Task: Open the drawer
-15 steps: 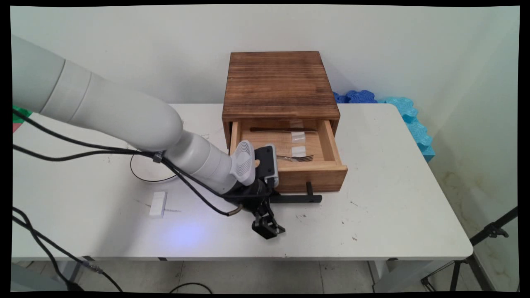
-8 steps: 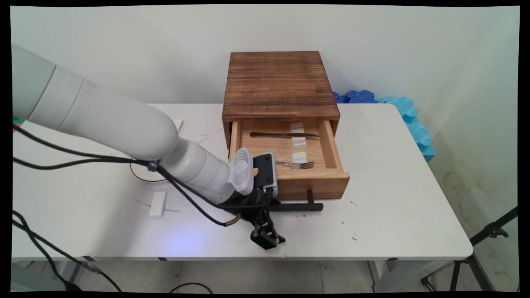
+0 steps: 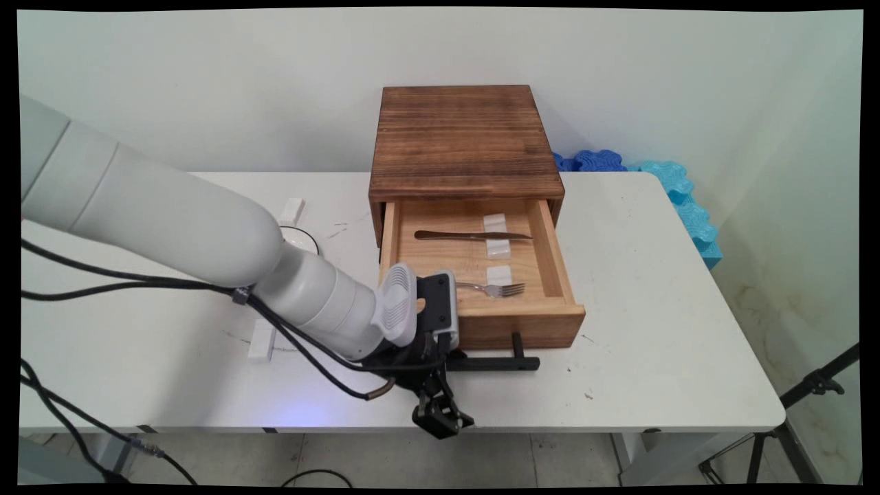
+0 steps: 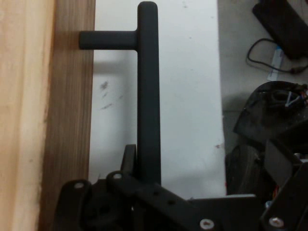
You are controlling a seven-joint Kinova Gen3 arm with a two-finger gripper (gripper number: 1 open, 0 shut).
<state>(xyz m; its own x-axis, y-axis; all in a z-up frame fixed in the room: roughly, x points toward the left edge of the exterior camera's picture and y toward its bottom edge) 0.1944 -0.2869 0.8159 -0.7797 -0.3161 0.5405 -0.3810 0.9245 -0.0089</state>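
Gripper (image 4: 139, 180) jaws open at the left end of the black drawer handle (image 3: 491, 363), bar lying along the counter (image 3: 653, 330) edge, drawer (image 3: 481, 275) standing open with knife and fork inside.

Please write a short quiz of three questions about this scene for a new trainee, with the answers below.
1. True or false: the drawer is open.
2. Which two utensils lie in the drawer?
3. The gripper is open at: A) the fork, B) the handle, C) the knife.

Key
1. True.
2. A knife and a fork.
3. B: the fingers are open at the black handle on the drawer front.
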